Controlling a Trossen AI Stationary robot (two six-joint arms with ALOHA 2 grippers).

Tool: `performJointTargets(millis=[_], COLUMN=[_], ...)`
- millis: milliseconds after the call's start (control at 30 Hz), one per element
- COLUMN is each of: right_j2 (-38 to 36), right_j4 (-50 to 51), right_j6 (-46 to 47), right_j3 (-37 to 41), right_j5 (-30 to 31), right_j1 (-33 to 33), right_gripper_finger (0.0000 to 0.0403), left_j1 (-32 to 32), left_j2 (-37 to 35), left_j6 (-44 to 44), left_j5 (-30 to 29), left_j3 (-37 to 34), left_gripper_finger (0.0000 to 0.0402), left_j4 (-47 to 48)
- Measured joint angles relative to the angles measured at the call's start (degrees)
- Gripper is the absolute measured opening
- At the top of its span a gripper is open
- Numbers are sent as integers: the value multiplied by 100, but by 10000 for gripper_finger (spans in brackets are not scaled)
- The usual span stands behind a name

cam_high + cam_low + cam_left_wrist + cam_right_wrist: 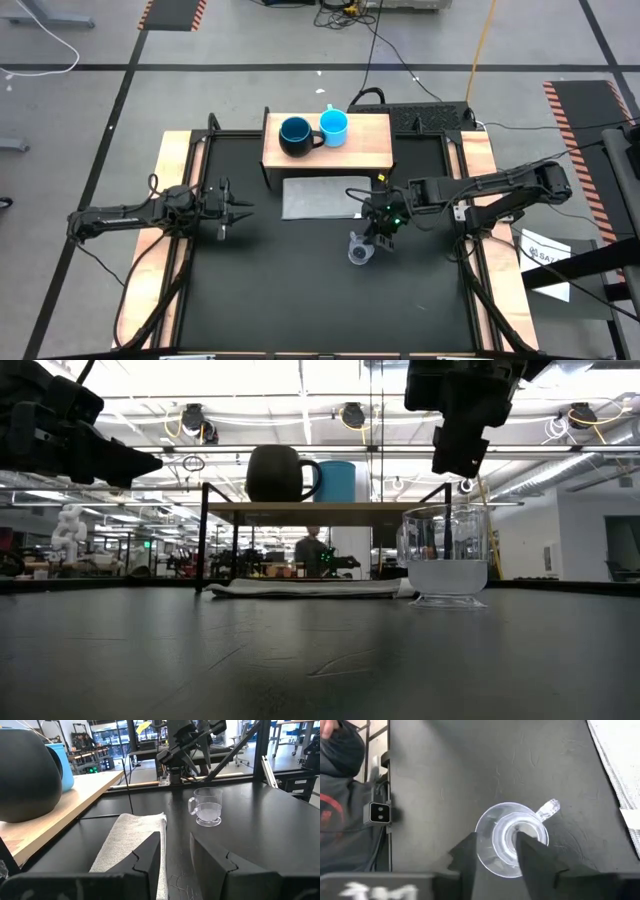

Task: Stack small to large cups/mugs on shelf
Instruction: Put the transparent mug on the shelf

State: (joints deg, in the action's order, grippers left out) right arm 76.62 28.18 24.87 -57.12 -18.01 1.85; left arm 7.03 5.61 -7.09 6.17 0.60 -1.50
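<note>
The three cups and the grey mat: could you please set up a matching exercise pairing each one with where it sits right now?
Things:
1. dark navy mug
2. light-blue mug
3. clear cup
4. grey mat

Places:
A. flat on the black table, in front of the shelf
B. upright on the black table, under the right gripper
C. on the shelf, at the left of the pair
D. on the shelf, at the right of the pair

Pairs: 1-C, 2-D, 3-B, 4-A
</note>
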Motion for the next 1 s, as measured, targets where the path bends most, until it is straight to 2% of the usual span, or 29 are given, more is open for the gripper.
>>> performJointTargets(millis=[100,233,800,1000], right_j2=[0,43,968,1052], right_j4=[41,330,850,919], right_j6=[183,273,109,-50], right_j3=[0,0,-50,-237], right_j5=[-6,11,141,135], right_j1=[0,0,-232,-230], right_gripper_finger=[164,181,183,183], left_j1=[0,1,2,0], left_j2=[0,0,2,1], left_j6=[-14,-16,-37,-63], left_j5=[0,2,26,28], left_j3=[0,0,0,0], left_gripper_finger=[108,108,108,108], left_j4=[0,0,-2,-2])
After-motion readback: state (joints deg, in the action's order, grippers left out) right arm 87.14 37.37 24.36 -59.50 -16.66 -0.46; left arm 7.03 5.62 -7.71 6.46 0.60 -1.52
